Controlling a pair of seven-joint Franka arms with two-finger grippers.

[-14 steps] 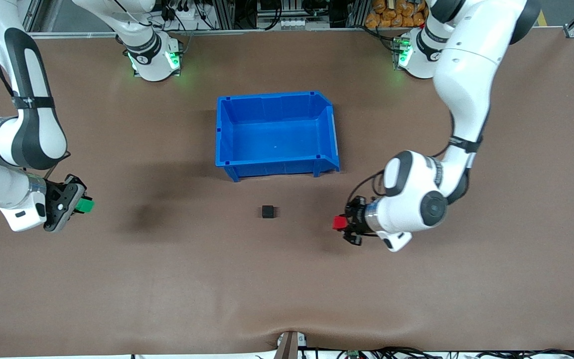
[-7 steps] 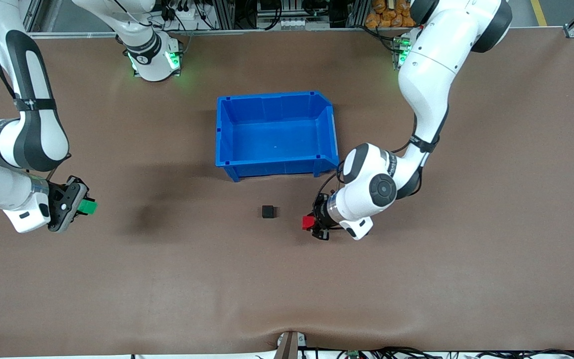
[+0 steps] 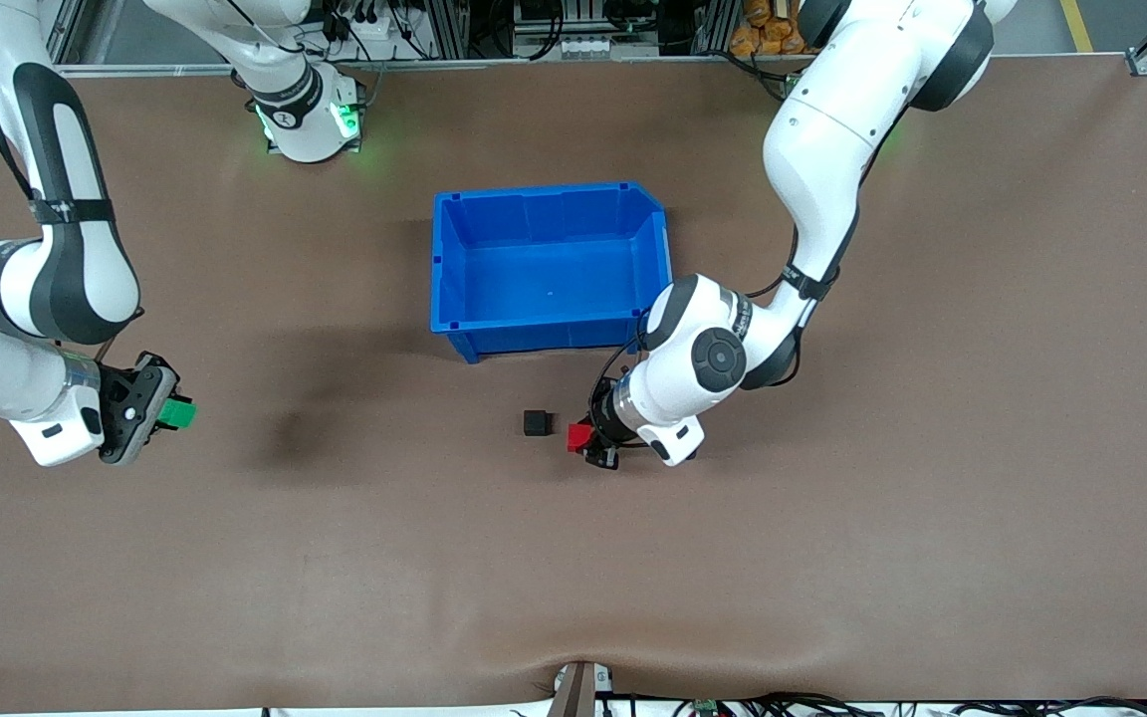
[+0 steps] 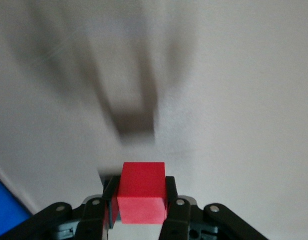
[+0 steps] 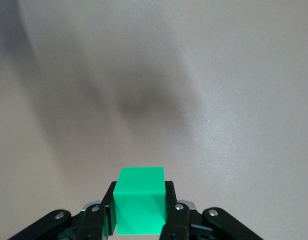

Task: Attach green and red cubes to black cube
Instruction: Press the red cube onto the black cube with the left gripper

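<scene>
The black cube rests on the brown table, nearer the front camera than the blue bin. My left gripper is shut on the red cube, which hangs low right beside the black cube on the left arm's side, with a small gap between them. In the left wrist view the red cube fills the jaws and the gripper's shadow is a dark blur ahead. My right gripper is shut on the green cube over the right arm's end of the table; the green cube sits squarely between the fingers.
The open blue bin stands mid-table, farther from the front camera than the black cube, with the left arm's elbow close to its corner. A dark shadow patch lies on the table between the green cube and the black cube.
The left arm has carried the red cube steadily toward the black cube, closing most of the gap. The right arm with the green cube has hardly moved.
</scene>
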